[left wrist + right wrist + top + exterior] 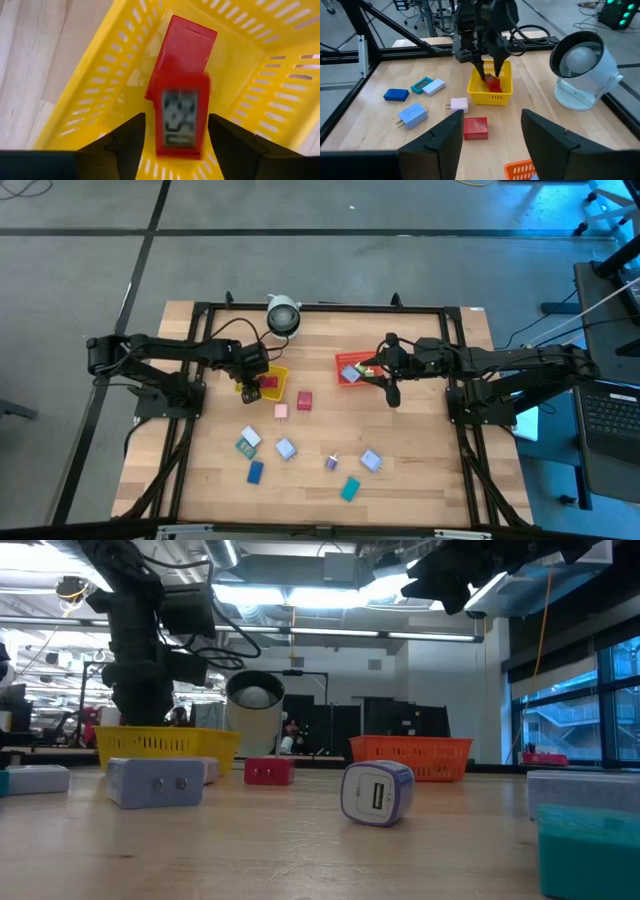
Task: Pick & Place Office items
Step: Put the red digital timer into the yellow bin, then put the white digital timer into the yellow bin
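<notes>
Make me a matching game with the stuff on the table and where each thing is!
Things:
1. red piece with a little screen
2. teal piece
3. left pincer
4. white lamp

Places:
A. at the table's back edge
B. inside the yellow tray
C. on the wood at the front
D. open above the yellow tray

Pairs: 1-B, 2-C, 3-D, 4-A

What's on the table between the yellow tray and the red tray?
A red charger lies between the yellow tray and the red tray in the high view.
</notes>
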{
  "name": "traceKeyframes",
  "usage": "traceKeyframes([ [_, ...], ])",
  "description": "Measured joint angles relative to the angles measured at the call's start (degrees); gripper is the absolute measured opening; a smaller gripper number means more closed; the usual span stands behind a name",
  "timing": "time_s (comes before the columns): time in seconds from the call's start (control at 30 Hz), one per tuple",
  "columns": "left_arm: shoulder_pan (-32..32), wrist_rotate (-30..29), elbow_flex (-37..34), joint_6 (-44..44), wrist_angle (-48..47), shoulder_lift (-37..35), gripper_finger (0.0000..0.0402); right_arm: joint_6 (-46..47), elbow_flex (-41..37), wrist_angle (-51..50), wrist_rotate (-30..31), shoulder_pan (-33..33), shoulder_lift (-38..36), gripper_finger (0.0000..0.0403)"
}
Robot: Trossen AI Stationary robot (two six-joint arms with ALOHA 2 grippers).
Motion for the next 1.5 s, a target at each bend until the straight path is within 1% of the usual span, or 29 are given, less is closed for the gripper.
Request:
traceKeyframes([
  [0.13,0.0,-0.01,0.16,0.17,-0.28,0.0,0.0235,-0.39,0.0,0.0,-0.4,-0.01,0.0,0.0198],
  [0.27,0.0,-0.03,2.32,1.12,-0.74,0.0,0.024,-0.66,0.0,0.0,-0.41,-0.02,0.0,0.0198],
  [0.4,0.0,-0.05,6.15,3.43,-2.69,0.0,0.0237,-0.68,0.0,-0.04,-0.41,0.0,0.0,0.0198],
  [0.53,-0.22,0.06,11.27,7.57,-7.0,-0.02,0.0236,-0.68,-0.02,-0.98,-0.4,-0.01,0.02,0.0198],
  [0.63,-1.57,2.13,14.2,10.21,-8.88,-0.07,0.0235,-0.7,-0.02,-1.25,-0.41,0.0,0.02,0.0198],
  [0.73,-4.47,5.29,15.23,12.2,-8.55,-0.07,0.023,-0.66,-0.02,-1.25,-0.41,-0.02,0.02,0.0198],
  [0.9,-12.08,5.58,15.32,14.5,-9.49,-0.07,0.0217,-0.33,-0.02,-1.25,-0.41,-0.01,0.02,0.0198],
  [1.07,-20.15,1.81,15.32,13.85,-12.53,-0.07,0.0208,2.05,-0.02,-1.2,-0.41,0.0,0.02,0.0198],
  [1.23,-27.38,-4.02,15.32,12.24,-14.49,-0.07,0.0212,3.98,-0.02,-1.11,-0.4,0.0,0.02,0.0198],
  [1.4,-33.13,-9.07,15.32,12.92,-15.06,-0.04,0.0221,5.38,-0.02,-1.05,-0.41,-0.02,0.02,0.0198],
  [1.5,-35.63,-10.86,15.32,14.65,-15.21,0.0,0.0227,5.45,-0.02,-1.01,-0.41,-0.02,0.02,0.0198],
])
